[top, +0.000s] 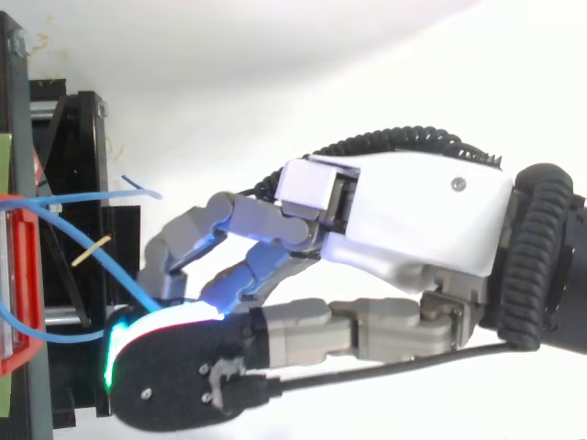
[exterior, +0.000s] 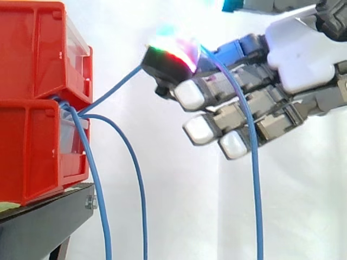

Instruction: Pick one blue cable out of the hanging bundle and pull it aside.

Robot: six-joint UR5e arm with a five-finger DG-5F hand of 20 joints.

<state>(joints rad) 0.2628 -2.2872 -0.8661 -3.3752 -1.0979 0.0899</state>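
Now your hand (exterior: 298, 59) pinches one thin blue cable (exterior: 114, 88), drawn taut from the red bins (exterior: 32, 135), apart from the hanging bundle (exterior: 142, 200). Expect it light, limp, slippery; pinch firmly, clear of the others.

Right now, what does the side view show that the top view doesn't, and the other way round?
Side view: two more blue cables hanging down beside the black stand, and the held cable's tail dropping across the fingers. Top view: a short yellow strip and a free cable end. Both: the hand pinching that one blue cable, drawn away from the red bins.
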